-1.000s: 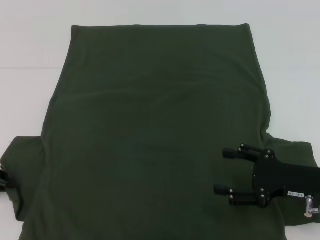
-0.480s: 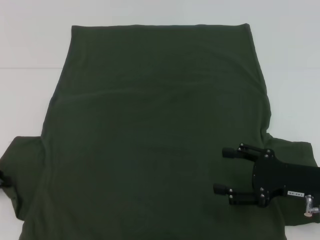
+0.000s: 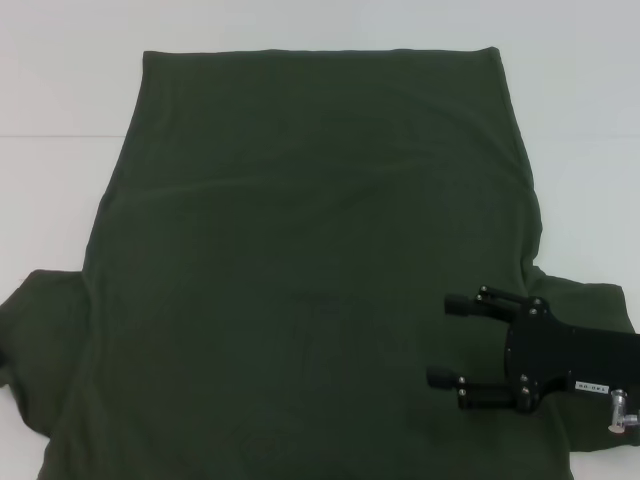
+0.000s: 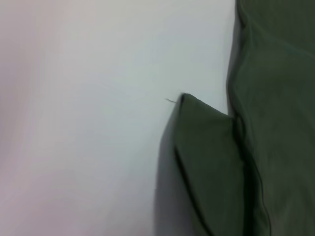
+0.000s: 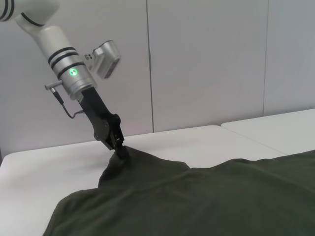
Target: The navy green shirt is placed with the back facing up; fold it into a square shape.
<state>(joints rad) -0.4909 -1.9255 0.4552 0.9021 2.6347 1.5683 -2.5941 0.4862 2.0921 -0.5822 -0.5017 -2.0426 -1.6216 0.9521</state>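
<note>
My left claw (image 5: 119, 149) has slipped out of the head view since a second ago; the far camera shows it pinched on the sleeve edge. The navy green shirt (image 3: 310, 260) lies flat, plain back up, across the white tabletop (image 3: 60, 90). My right claw (image 3: 450, 341) hovers over its right side, fingers spread apart

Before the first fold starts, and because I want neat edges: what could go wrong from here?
1. The left tool seems to pinch only one sleeve tip of the shirt, tenting it; the cloth may slip out or bunch.
2. The right tool hangs open near the other sleeve, holding nothing, so that side could drag and crease if the left pulls.
</note>
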